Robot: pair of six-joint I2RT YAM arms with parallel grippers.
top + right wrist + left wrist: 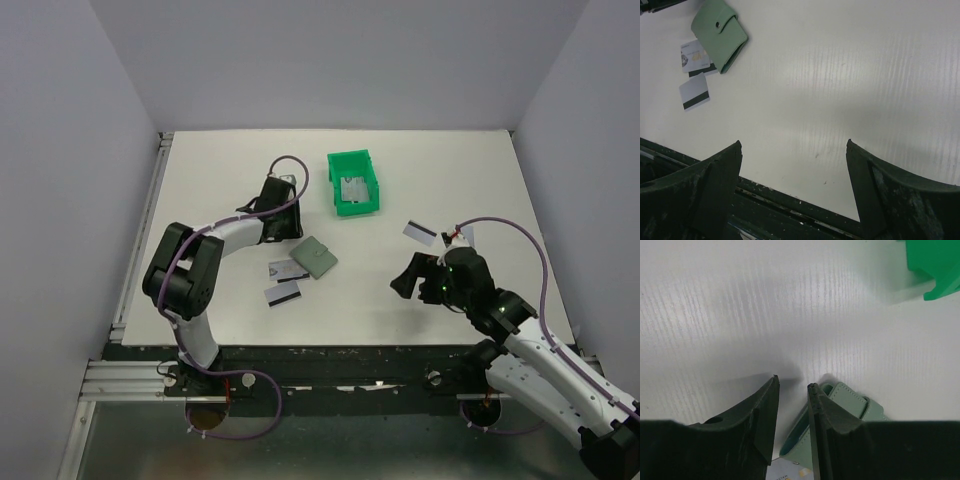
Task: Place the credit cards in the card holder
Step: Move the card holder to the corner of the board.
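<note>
The grey-green card holder [316, 257] lies folded shut mid-table. Three credit cards [288, 270] [283, 293] lie just near-left of it, one partly tucked under its edge. Two more cards lie to the right. My left gripper [288, 236] [792, 380] hovers low at the holder's far-left edge, open by a narrow gap with nothing between the fingers. The card holder [850, 400] shows past the right finger. My right gripper [405, 283] [792, 145] is wide open and empty over bare table near the front edge. It sees the holder [720, 27] and three cards [695, 56] [694, 92].
A bright green bin [354, 182] [932, 265] stands behind the holder, with a grey card-like piece lying inside it. The table's front edge and black rail [790, 200] run right under the right gripper. White walls enclose the table on three sides.
</note>
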